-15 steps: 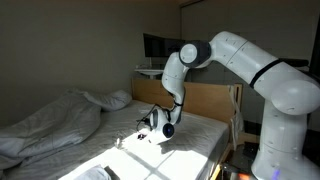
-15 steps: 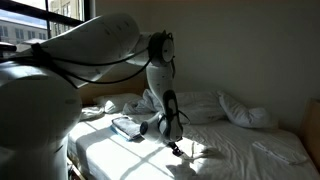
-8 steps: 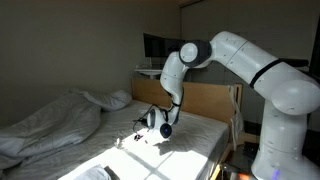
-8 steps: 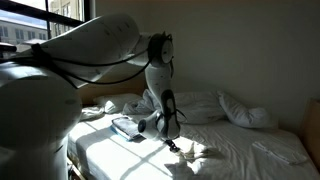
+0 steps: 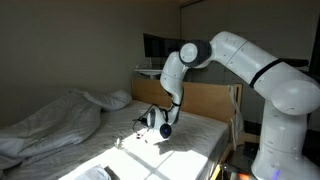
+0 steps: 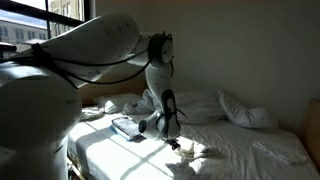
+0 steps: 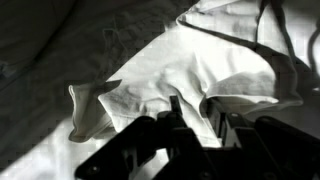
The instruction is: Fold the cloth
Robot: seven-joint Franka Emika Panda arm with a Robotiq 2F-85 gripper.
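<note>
The cloth (image 7: 120,60) is a thin white wrinkled piece lying on the bed sheet, partly in bright sunlight in both exterior views (image 5: 150,155) (image 6: 215,155). My gripper (image 7: 195,108) points down onto it near the middle of the bed (image 5: 141,134) (image 6: 175,146). In the wrist view a raised ridge of the cloth lies in the narrow gap between the two dark fingers (image 7: 176,106), and the jaws are still closing on it. A small loose flap of cloth (image 7: 92,105) lies to the left of the fingers.
A puffy duvet (image 5: 50,125) (image 6: 245,110) is heaped at one end of the bed, with a small pillow (image 5: 117,98) beside it. A wooden headboard (image 5: 205,100) stands behind the arm. A flat grey object (image 6: 125,126) lies on the mattress near the gripper.
The jaws are closing in from wide open on a ridge of the cloth. The cloth beside the fingers has bunched up a little. The arm has hardly moved.
</note>
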